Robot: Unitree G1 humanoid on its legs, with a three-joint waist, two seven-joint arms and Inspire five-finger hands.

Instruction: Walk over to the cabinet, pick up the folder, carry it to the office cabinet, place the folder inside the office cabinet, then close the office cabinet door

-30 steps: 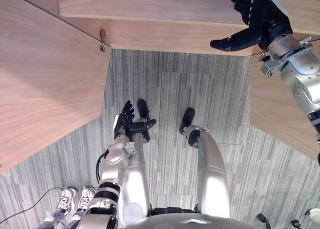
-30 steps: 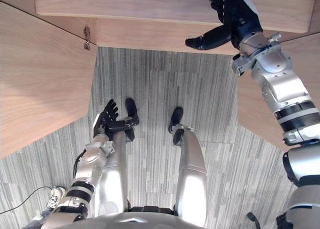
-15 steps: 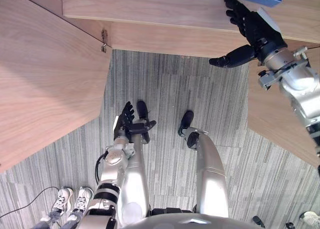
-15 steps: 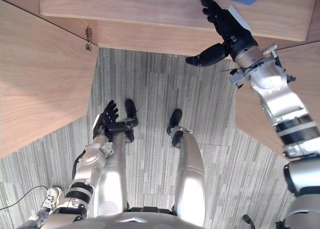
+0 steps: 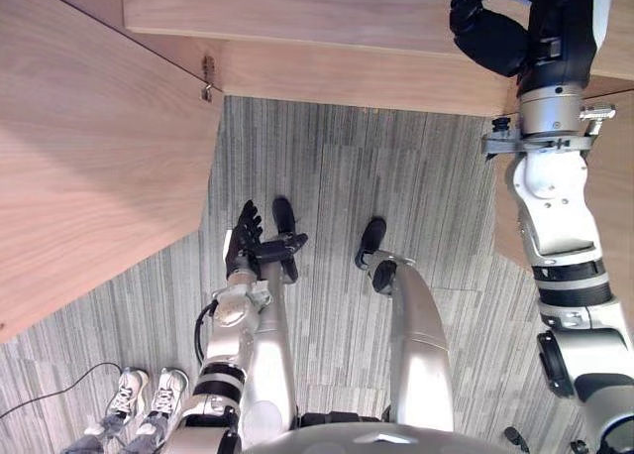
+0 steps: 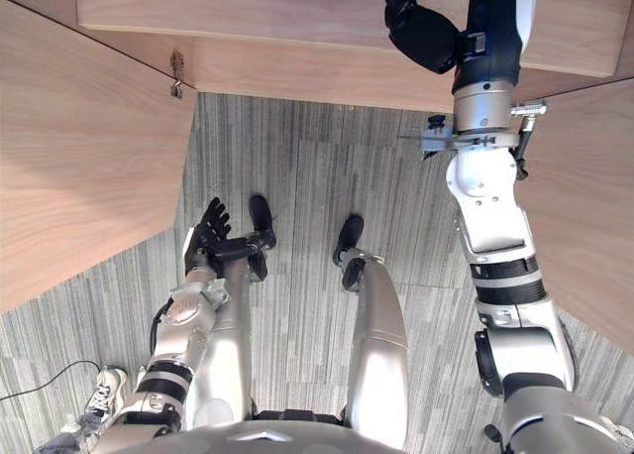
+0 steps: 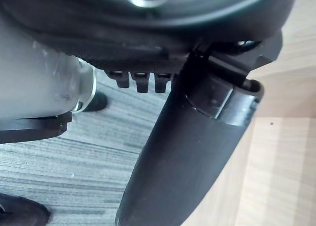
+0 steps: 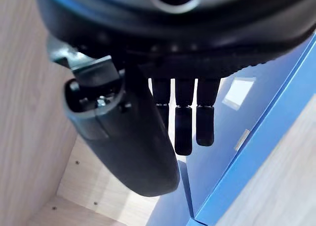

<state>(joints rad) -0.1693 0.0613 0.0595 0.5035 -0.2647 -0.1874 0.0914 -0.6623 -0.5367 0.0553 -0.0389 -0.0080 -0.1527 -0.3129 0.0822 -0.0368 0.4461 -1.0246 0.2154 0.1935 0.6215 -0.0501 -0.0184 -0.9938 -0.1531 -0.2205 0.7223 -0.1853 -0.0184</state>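
At the left, an open wooden door (image 5: pixel 89 157) of the office cabinet (image 5: pixel 297 18) swings out over the grey carpet (image 5: pixel 396 167). A person's white shoes (image 5: pixel 144 395) stand at the lower left edge. The left hand (image 5: pixel 248 241) hangs low over the carpet, straight-fingered and holding nothing, well apart from the cabinet. Further right, the right arm reaches up into the cabinet, and the right hand (image 5: pixel 490 33) is partly cut off by the top edge of the head views. Its wrist view shows the fingers (image 8: pixel 183 130) partly curled and grasping nothing. The blue folder (image 8: pixel 269 115) lies just beyond them inside the cabinet, against the pale wooden panels. Whether the fingertips touch its face cannot be told. The folder runs off that view's edge, so its full outline is hidden. At the far right, a second wooden door (image 6: pixel 584 206) stands open behind the arm.
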